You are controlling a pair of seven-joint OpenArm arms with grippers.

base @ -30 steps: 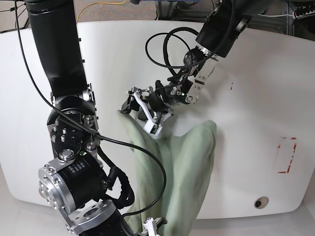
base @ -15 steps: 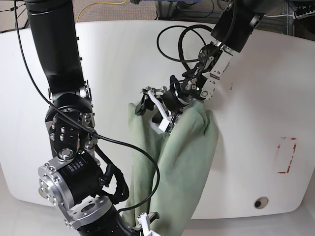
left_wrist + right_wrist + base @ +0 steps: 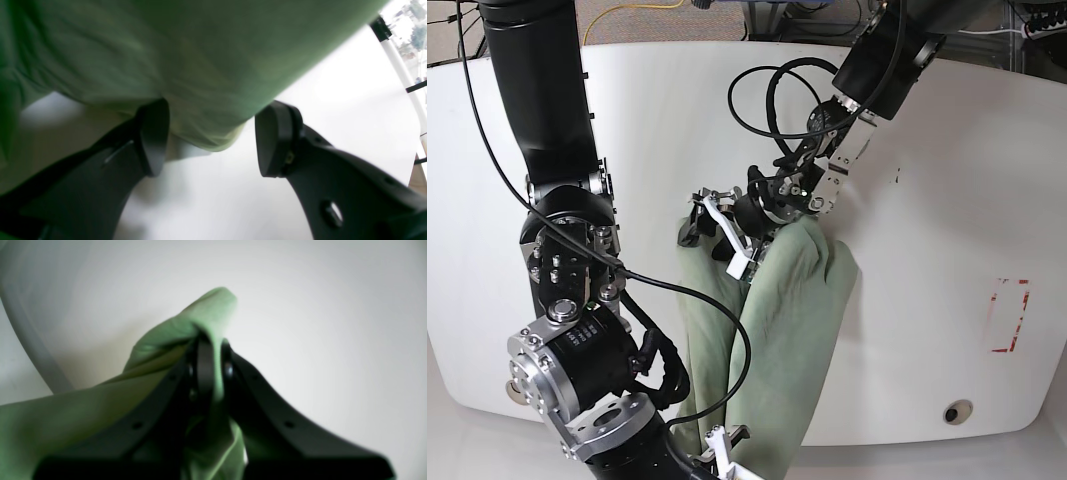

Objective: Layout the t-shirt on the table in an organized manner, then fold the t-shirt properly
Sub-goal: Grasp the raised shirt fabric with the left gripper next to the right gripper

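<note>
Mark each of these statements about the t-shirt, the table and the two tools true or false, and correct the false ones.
1. The right tool is clamped on a fold of the t-shirt. True.
2. The left tool is shut on the cloth. False: its jaws stand apart, with a shirt edge hanging between them.
3. The t-shirt lies spread flat on the table. False: it is bunched in a long bundle, draping over the near edge.
4. A red-outlined mark sits on the table apart from the shirt. True.
</note>
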